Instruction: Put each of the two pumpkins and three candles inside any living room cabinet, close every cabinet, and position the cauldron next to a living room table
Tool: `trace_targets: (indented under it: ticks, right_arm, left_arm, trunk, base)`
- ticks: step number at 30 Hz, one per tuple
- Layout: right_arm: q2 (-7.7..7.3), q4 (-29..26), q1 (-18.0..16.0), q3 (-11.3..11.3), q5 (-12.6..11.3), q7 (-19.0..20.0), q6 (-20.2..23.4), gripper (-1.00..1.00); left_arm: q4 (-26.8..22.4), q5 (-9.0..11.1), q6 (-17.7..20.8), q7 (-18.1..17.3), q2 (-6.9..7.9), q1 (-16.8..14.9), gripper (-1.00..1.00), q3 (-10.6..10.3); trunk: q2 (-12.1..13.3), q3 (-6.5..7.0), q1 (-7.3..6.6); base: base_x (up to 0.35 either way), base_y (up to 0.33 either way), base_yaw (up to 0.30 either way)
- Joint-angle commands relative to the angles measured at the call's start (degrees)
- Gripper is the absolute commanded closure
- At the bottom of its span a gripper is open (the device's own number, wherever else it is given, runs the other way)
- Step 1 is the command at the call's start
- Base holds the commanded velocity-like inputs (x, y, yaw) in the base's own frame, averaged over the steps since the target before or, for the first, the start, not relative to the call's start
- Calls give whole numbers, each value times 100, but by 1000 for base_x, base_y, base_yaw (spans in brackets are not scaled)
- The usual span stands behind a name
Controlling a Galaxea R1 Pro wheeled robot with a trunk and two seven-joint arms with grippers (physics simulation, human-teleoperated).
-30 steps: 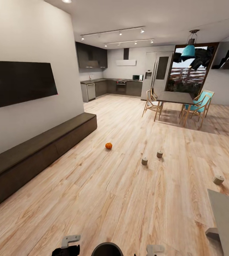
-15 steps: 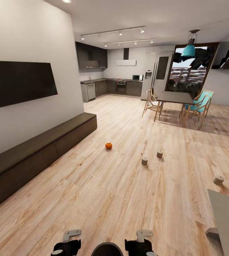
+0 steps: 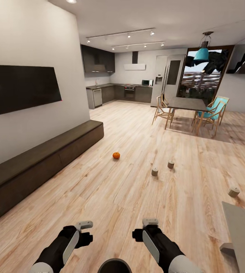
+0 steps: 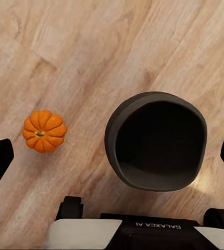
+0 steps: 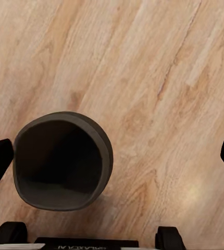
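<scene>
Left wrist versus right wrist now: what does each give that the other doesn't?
Left wrist: an orange pumpkin on the floor beside the cauldron, not touching it. Right wrist: a wider stretch of plank floor. Both: the dark cauldron's open mouth from above, with that arm's jaws spread wide.

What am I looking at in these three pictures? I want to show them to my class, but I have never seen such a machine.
It is a simulated wheeled robot with two arms. The big picture comes from a camera on its head: the left tool and right tool reach out over a wooden floor. On the floor lie a pumpkin and three candles, beside a long dark cabinet with its fronts shut. The other two pictures come from cameras on the wrists, looking down: both show a dark cauldron, and the left one a second pumpkin. Both tools are open and hold nothing.
</scene>
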Motion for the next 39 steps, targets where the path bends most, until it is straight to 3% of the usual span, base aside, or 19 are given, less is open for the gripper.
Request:
trace_targets:
  ticks: [1, 8, 33, 39]
  right_arm:
    - [0, -1, -16, 22, -44, -48, 28, -100]
    - [0, 9, -37, 22, -47, -47, 36, -100]
    - [0, -7, -38, 22, -41, -16, 6, -100]
    - [0, -35, -38, 22, -113, -19, 239, -100]
  left_arm:
    - [9, 96, 77, 52, 3, -15, -100, -28]
    - [-2, 147, 166, 59, 23, -36, -100, -49]
    - [47, 126, 73, 147, 35, -29, -100, -67]
    - [47, 132, 72, 93, 23, -29, -100, -69]
  trunk:
    - [-5, -7, 0]
    - [-5, -7, 0]
    - [-1007, -456, 550]
    - [-1248, -563, 681]
  base:
    - [0, 0, 0]
    - [0, 0, 0]
    - [0, 0, 0]
    - [0, 0, 0]
